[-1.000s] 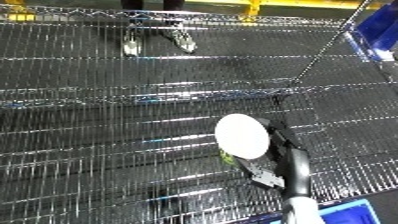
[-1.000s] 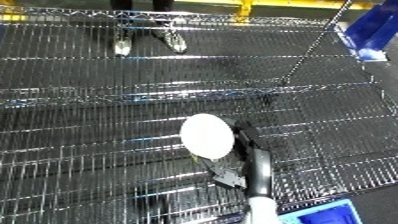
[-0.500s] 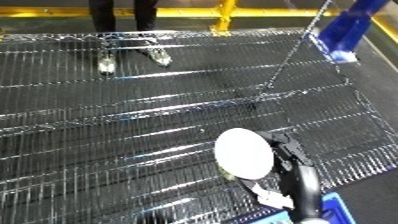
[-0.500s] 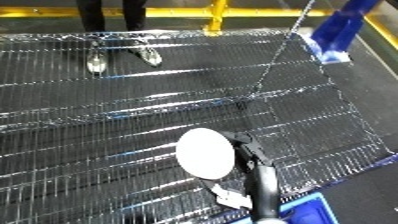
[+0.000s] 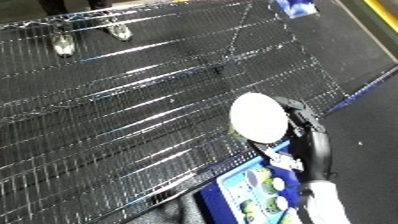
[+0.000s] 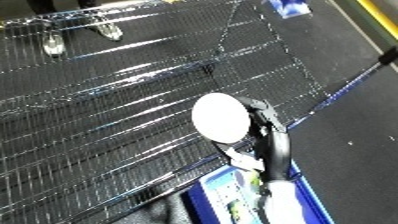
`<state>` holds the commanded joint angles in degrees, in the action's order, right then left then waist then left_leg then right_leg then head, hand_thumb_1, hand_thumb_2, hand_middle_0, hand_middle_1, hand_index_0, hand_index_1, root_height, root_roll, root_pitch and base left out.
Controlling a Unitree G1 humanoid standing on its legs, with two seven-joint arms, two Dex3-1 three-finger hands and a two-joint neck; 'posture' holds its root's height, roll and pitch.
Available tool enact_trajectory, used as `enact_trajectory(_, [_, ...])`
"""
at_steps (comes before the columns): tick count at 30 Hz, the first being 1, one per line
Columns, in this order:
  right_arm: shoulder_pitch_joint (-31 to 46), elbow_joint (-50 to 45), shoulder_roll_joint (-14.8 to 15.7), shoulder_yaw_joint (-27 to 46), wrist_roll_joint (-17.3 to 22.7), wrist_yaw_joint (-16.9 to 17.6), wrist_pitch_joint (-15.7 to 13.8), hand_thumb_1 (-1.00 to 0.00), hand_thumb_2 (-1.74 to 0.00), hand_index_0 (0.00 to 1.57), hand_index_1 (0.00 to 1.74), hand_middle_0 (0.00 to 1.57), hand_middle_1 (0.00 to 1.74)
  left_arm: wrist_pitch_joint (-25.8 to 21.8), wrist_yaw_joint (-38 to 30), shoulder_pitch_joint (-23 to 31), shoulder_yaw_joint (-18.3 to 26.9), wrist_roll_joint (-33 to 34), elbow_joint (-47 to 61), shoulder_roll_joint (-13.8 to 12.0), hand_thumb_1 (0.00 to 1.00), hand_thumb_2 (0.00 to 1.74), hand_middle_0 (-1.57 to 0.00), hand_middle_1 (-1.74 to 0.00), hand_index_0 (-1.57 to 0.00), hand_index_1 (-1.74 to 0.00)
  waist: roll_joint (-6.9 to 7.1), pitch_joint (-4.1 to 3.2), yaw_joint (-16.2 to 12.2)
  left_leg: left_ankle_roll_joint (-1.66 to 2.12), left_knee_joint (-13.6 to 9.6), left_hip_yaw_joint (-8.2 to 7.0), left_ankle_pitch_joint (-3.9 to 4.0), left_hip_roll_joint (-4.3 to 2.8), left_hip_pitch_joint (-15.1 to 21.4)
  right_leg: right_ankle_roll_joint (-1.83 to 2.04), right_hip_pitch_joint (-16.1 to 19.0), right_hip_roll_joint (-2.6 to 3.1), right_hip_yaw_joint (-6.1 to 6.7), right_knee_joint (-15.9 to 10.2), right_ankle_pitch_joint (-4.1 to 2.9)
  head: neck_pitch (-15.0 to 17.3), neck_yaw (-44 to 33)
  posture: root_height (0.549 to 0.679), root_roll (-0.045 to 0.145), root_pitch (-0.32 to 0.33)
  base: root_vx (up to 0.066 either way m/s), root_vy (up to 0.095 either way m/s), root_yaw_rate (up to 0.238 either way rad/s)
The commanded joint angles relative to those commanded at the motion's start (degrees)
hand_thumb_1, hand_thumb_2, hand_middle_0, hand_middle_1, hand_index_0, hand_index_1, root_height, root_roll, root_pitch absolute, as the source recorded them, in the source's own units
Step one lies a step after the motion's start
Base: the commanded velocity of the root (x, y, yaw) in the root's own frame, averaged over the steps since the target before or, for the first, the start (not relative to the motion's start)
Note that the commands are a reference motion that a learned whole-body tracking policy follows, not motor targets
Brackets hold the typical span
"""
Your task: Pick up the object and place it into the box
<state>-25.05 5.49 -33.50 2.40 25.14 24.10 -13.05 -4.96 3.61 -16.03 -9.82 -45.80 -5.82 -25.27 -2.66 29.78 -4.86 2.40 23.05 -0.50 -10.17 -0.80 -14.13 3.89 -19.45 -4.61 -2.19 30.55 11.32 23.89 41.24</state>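
The right hand is curled round the rim of a white round object, fingers wrapping its right edge so that the flat pale face is turned up toward the camera. The black wrist and the white and silver forearm run from the hand toward 5 o'clock and leave the view at the bottom edge. The object is held up off the surface, over the near edge of the wire shelf; whether any part of it touches the wire cannot be told.

Directly below the hand, at 6 o'clock, sits the blue bin, its rim cut off by the lower edge of the view. Small pale and greenish items lie inside it, too blurred to name. The object hangs just above and beyond the bin's far rim, not inside it.

The wire shelf spreads from the hand toward 9, 10 and 12 o'clock, tilted across the view, its chrome mesh glinting in bright streaks. At 11 o'clock, seen through the mesh at the far end, are 2 light shoes. At 1 o'clock, by the top edge, a blue thing stands on the dark floor, well apart from the hand.

The left hand shows in neither view.
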Motion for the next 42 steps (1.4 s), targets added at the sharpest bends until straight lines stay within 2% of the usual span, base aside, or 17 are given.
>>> enact_trajectory(5, [4.2,0.0,-0.1,2.6,0.9,-0.3,-0.6,-0.75,-1.30,1.18,1.30,1.18,1.30,-1.1,1.0,1.0,0.5,0.3,-1.0,1.1,1.00,1.74,-1.57,-1.74,-1.57,-1.74,-0.66,-0.66,-1.7,0.39,-2.6,-1.53,0.43,-0.81,3.0,0.28,2.1,0.02,0.79,-2.5,-0.62,-0.8,3.2,0.669,0.062,0.038,-0.015,0.053,-0.190])
enact_trajectory(11, [8.7,0.4,-0.3,6.0,4.1,-0.8,-1.8,-0.75,-1.30,1.18,1.30,1.18,1.30,-2.7,1.6,1.8,0.8,0.2,-2.5,2.3,1.00,1.74,-1.57,-1.74,-1.57,-1.74,-1.78,-1.58,-4.1,0.83,-5.0,-3.19,1.03,-1.43,5.2,0.44,3.1,0.06,1.66,-4.2,-0.81,-0.9,6.2,0.670,0.065,0.039,-0.023,0.070,-0.163])
enact_trajectory(20, [16.2,3.5,0.9,10.1,10.1,-2.8,-4.2,-0.75,-1.30,1.18,1.30,1.18,1.30,-4.1,2.1,3.1,1.4,0.0,-4.2,3.5,1.00,1.74,-1.57,-1.74,-1.57,-1.74,-3.22,-2.89,-7.0,1.19,-7.0,-4.97,1.12,-1.78,7.9,0.92,4.3,-0.27,2.99,-5.9,-1.14,-0.1,9.0,0.672,0.070,0.035,0.000,0.051,-0.088])
enact_trajectory(27, [19.2,8.0,2.0,11.5,13.8,-5.1,-6.7,-0.40,-0.70,0.63,0.70,0.63,0.70,-3.9,2.3,3.9,1.6,-1.0,-4.2,3.9,1.00,1.74,-1.57,-1.74,-1.57,-1.74,-3.94,-3.53,-8.0,1.33,-7.9,-5.60,1.14,-1.79,9.2,1.12,5.2,-0.55,3.37,-7.4,-1.58,-0.4,8.4,0.674,0.073,0.034,0.009,0.027,-0.062])
enact_trajectory(30, [19.6,8.7,2.3,11.4,14.1,-5.7,-7.4,-0.25,-0.44,0.39,0.44,0.39,0.44,-3.8,2.1,3.9,1.5,-1.1,-3.9,4.0,1.00,1.74,-1.57,-1.74,-1.57,-1.74,-4.08,-3.55,-8.0,1.32,-8.2,-5.57,1.19,-1.75,9.4,1.16,5.3,-0.57,3.38,-7.7,-1.68,-0.1,8.5,0.674,0.073,0.034,-0.004,0.003,-0.009])
enact_trajectory(35, [19.8,8.6,2.5,10.9,13.7,-6.1,-8.0,0.00,0.00,0.00,0.00,0.00,0.00,-3.7,1.4,3.5,1.5,-1.0,-3.4,4.3,1.00,1.74,-1.57,-1.74,-1.57,-1.74,-4.30,-3.38,-8.1,1.32,-8.8,-5.45,1.50,-1.59,9.5,1.11,5.1,-0.44,3.44,-7.8,-1.63,-1.7,7.8,0.674,0.074,0.038,-0.004,0.009,0.011])
enact_trajectory(42, [19.5,7.7,2.5,10.7,13.2,-6.0,-7.1,0.00,0.00,0.00,0.00,0.00,0.00,-3.7,1.5,3.7,1.7,-1.4,-3.1,4.5,1.00,1.74,-1.57,-1.74,-1.57,-1.74,-4.68,-3.26,-8.1,1.30,-9.1,-5.28,1.77,-1.35,9.4,0.91,4.8,-0.30,3.39,-7.4,-1.35,-1.2,8.9,0.673,0.076,0.041,0.003,0.016,0.027])
